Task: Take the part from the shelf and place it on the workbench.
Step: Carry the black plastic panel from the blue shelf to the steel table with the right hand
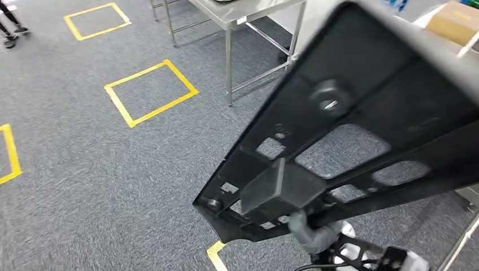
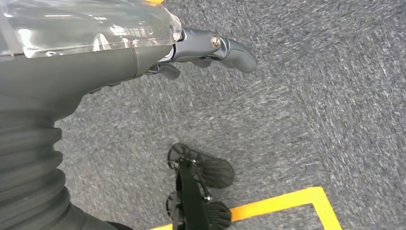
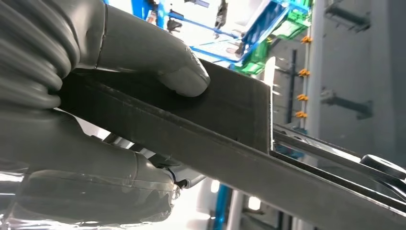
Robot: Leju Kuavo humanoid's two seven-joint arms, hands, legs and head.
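Note:
The part (image 1: pixel 361 118) is a large flat black frame with several cutouts and a round boss. It slants up across the right half of the head view, above the carpet. My right hand (image 1: pixel 312 230) grips its lower end from underneath, at a raised black block. In the right wrist view the grey thumb (image 3: pixel 177 72) presses on the part's flat face (image 3: pixel 230 115), with the rest of the hand (image 3: pixel 72 143) wrapped under its edge. My left hand (image 2: pixel 119 57) hangs over the carpet and holds nothing, its thumb (image 2: pixel 234 51) stretched out.
A steel workbench (image 1: pixel 237 14) with thin legs stands ahead, beyond the part's upper end. A cardboard box (image 1: pixel 454 20) sits at the far right. Yellow tape squares (image 1: pixel 149 93) mark the grey carpet. A person's feet (image 1: pixel 11 31) stand far left. Blue and green racking (image 3: pixel 268 28) rises behind the right hand.

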